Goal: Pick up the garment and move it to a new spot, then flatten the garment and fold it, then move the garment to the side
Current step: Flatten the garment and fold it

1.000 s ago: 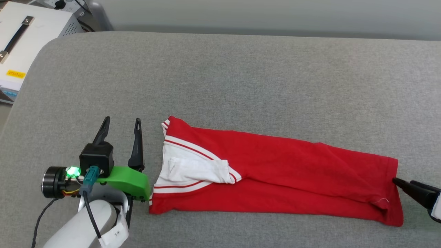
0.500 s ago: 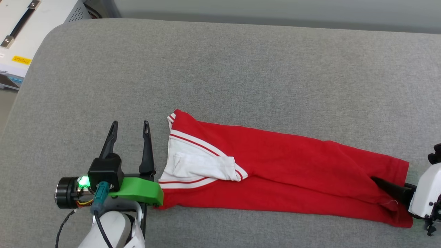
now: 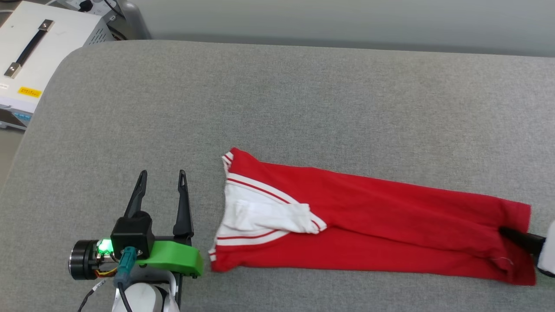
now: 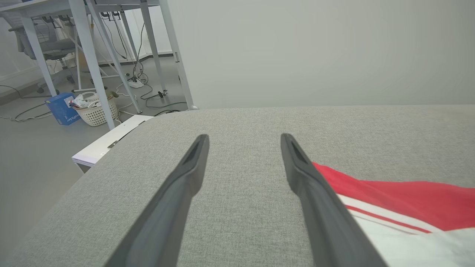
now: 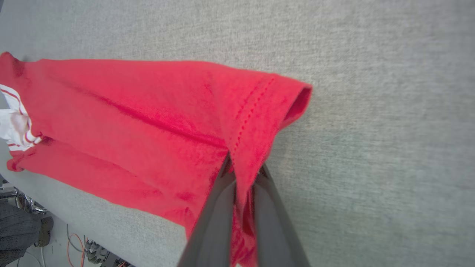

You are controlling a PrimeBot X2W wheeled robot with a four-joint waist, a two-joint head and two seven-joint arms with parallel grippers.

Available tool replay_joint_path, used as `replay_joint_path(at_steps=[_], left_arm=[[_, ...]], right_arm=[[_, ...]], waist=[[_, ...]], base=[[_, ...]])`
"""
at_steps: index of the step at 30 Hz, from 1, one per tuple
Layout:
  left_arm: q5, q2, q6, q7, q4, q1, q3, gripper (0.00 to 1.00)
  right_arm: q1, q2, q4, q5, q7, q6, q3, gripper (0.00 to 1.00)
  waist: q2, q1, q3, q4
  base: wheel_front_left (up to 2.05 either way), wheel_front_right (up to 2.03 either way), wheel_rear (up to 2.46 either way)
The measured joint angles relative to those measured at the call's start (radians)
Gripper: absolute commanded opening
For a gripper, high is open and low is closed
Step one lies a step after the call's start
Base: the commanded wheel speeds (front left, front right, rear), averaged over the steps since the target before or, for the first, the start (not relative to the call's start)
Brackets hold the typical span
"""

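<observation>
You are looking at the shirt (image 3: 373, 225) lying as a long folded strip across the near half of the counter (image 3: 303, 99), with its white sleeve end pointing left and its hem pointing right. Your right claw (image 5: 243, 167) is pinching the hem, fingers closed on the red cloth near the strip's near corner. Your left claw (image 3: 162, 173) is hovering wide open just beside the sleeve end, with a strip of grey showing between them. Beyond the shirt, bare grey fabric is stretching to the counter's far edge and its rounded left corner. Past that corner a white case (image 3: 39, 52) is sitting. A pale wall (image 4: 315, 48) is running behind the counter, and a basket (image 4: 94, 111) is standing on the floor among table legs.
</observation>
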Motion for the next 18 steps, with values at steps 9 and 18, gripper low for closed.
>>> replay_joint_path(at_steps=[9, 18], left_arm=[[0.058, -0.041, -0.054, 0.000, 0.015, 0.028, 0.061, 1.00], [0.084, -0.065, -0.091, 0.000, 0.020, 0.048, 0.102, 1.00]], right_arm=[[-0.004, -0.143, 0.086, -0.018, 0.021, 0.000, -0.043, 0.00], [-0.009, -0.123, -0.129, 0.008, 0.128, 0.000, -0.029, 0.00]], waist=[[0.0000, -0.0001, -0.039, 0.001], [0.0000, 0.0000, -0.057, -0.007]], base=[[0.00, 0.00, 0.00], [0.00, 0.00, 0.00]])
